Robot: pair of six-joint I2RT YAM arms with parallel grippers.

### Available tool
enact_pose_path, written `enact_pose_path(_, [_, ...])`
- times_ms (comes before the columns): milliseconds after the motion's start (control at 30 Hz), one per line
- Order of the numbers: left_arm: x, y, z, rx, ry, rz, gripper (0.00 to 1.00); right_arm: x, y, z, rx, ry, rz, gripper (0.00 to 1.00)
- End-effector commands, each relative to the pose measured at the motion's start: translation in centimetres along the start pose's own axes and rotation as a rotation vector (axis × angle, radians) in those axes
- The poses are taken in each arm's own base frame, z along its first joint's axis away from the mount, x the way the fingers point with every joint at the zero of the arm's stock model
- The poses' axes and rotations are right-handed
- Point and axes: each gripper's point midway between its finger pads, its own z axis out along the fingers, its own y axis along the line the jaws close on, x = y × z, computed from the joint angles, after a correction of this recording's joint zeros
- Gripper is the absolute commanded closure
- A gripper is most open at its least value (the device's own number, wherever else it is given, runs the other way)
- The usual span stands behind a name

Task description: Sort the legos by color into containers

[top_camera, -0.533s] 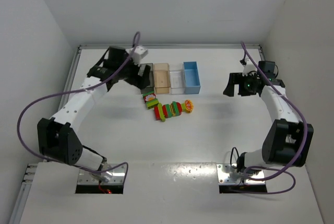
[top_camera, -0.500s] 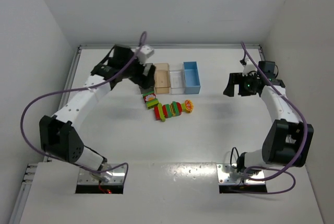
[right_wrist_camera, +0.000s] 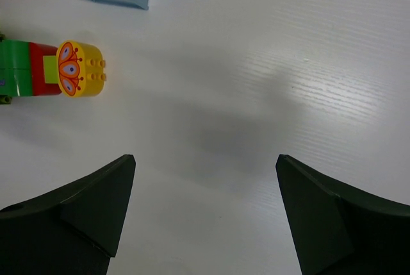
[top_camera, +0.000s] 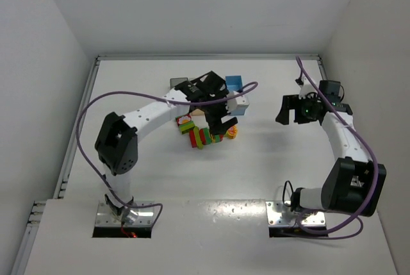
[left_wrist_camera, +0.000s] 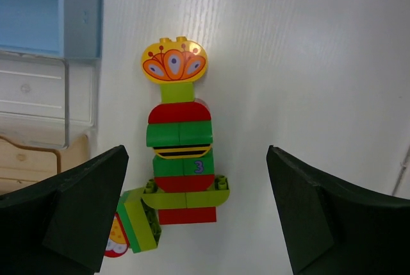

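Red, green and yellow legos (left_wrist_camera: pixel 181 159), stuck together in one long stack, lie on the white table (left_wrist_camera: pixel 333 57) beneath the left gripper (left_wrist_camera: pixel 197 159).
Its jaws hang wide on either side of the stack, holding nothing. A smaller brick cluster (left_wrist_camera: pixel 133 227) sits just beside the stack's red end. The blue bin (left_wrist_camera: pixel 82 15), clear bin (left_wrist_camera: pixel 45 89) and tan bin (left_wrist_camera: pixel 25 159) line up near the stack's far side. The right gripper (right_wrist_camera: pixel 205 185), wide and empty, hovers well right of the stack.

white tabletop (top_camera: pixel 256 166), pale walls (top_camera: pixel 211 6) on three sides

White table (top_camera: pixel 256 166) with legos (top_camera: pixel 204 138), containers (top_camera: pixel 234 82).
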Motion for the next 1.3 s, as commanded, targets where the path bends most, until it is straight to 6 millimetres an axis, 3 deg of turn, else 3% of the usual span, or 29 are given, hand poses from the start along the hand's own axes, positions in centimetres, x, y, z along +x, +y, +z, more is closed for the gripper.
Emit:
enact_pose_path(0, [-1.0,1.5,1.1,-0.045,0.008,0.066,0.04,-0.1,-0.3,-0.8,0.010,-0.023,-0.010,0.09])
enact_pose_path(167, [-0.2,2.6,4.0,-0.068,0.039,0.048,0.04,-0.1,-0.4,-1.2,0.019,-0.035,-0.007,0.09])
enact_pose_path(333, [0.7,2.1,6.7,-0.036,0.072,0.071,0.04,0.6,-0.7,-1.4,0.029,-0.011,-0.008,0.09])
enact_pose_path(533, [1.2,2.8,8.1,-0.050,0.088,0.069,0.04,1.1,-0.9,-1.6,0.029,0.007,-0.010,0.09])
enact_pose_path(900, [4.4,3.5,11.9,-0.051,0.159,0.072,0.05,1.0,-1.3,-1.6,0.035,0.005,-0.004,0.09])
enact_pose_path(1000, [4.5,3.6,12.2,-0.051,0.160,0.072,0.14,1.1,-1.3,-1.4,0.033,0.014,0.001,0.09])
enact_pose_path(1167, [5.9,3.6,12.3,-0.053,0.187,0.040,0.42,1.3,-1.4,-1.2,0.031,0.022,0.006,0.09])
enact_pose_path(1267, [6.2,2.6,11.3,-0.033,0.182,0.026,0.57,1.3,-1.2,-1.2,0.019,0.019,0.006,0.09])
